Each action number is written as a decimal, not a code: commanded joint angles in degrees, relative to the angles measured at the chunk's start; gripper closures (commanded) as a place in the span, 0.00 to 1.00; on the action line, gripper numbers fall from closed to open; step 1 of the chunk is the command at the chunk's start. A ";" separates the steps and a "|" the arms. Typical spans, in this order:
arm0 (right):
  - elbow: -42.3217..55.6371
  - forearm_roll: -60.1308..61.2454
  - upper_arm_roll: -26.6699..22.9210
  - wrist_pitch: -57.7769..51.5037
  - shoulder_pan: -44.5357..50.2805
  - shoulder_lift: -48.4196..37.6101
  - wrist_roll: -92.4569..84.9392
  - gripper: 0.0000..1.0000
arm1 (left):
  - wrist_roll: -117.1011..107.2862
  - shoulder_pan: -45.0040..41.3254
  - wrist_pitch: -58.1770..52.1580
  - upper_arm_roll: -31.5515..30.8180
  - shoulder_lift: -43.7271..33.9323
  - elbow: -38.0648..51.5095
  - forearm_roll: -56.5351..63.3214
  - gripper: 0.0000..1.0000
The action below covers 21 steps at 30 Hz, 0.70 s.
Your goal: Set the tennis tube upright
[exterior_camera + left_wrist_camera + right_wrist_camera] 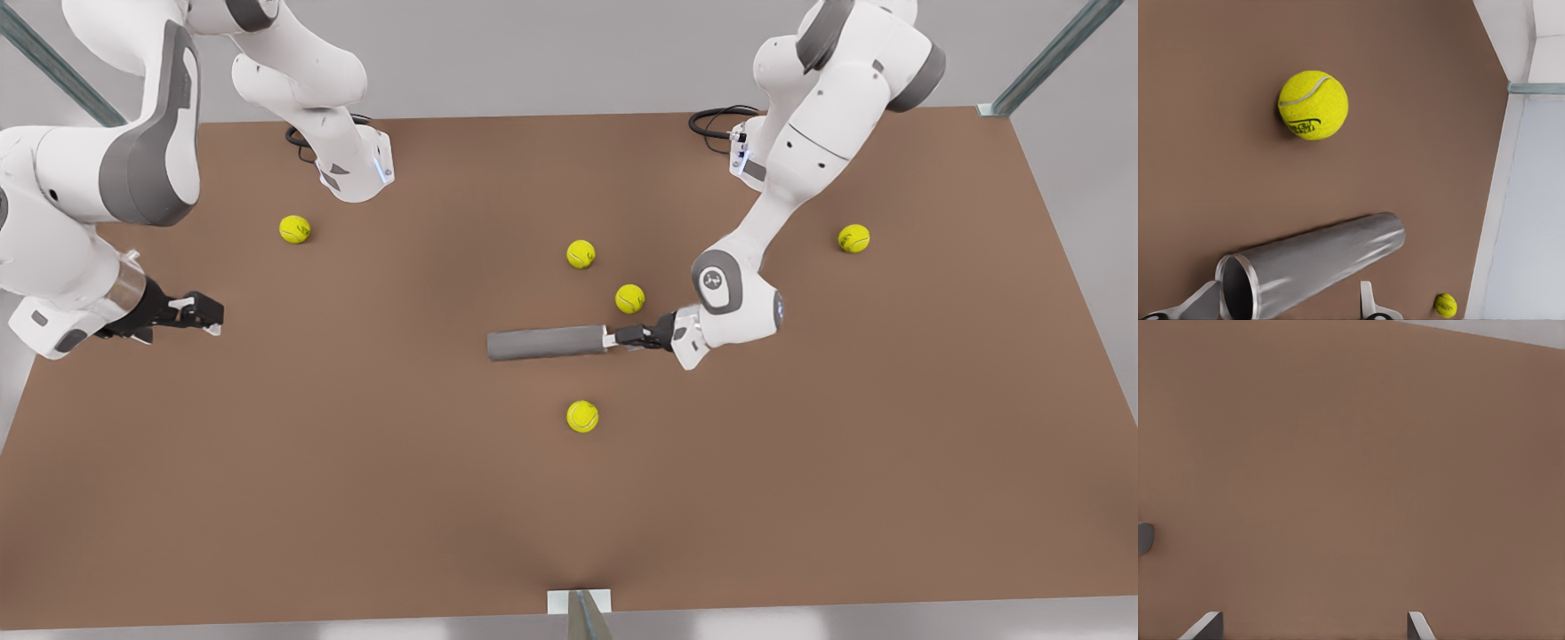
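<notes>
Brown counter (356,462) bearing five yellow tennis balls: one near the front view's far left (294,228), two close together near the centre (581,253) (629,298), one nearer the camera (582,416), and one far to the front view's right (853,237). Metal frame struts (1049,58) rise at the far corners; black cables (716,120) lie at the far edge.

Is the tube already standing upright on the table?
No, the tube lies flat on the table, with the left end effector at its open end.

Tennis tube (547,343) flat mid-table (356,498), balls around it, left gripper (612,339) at its front-view-right end.
</notes>
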 commanded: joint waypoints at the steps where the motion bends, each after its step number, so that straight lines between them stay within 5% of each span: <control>1: 0.01 -0.13 -0.01 -0.12 -0.01 0.02 -0.05 0.00 | 0.11 -0.04 0.06 0.00 0.06 -0.08 -0.62 0.01; 21: 0.45 -0.57 0.43 -0.38 -0.18 0.72 -0.14 0.00 | 1.34 -1.19 0.06 -0.52 1.56 -1.75 -1.85 0.01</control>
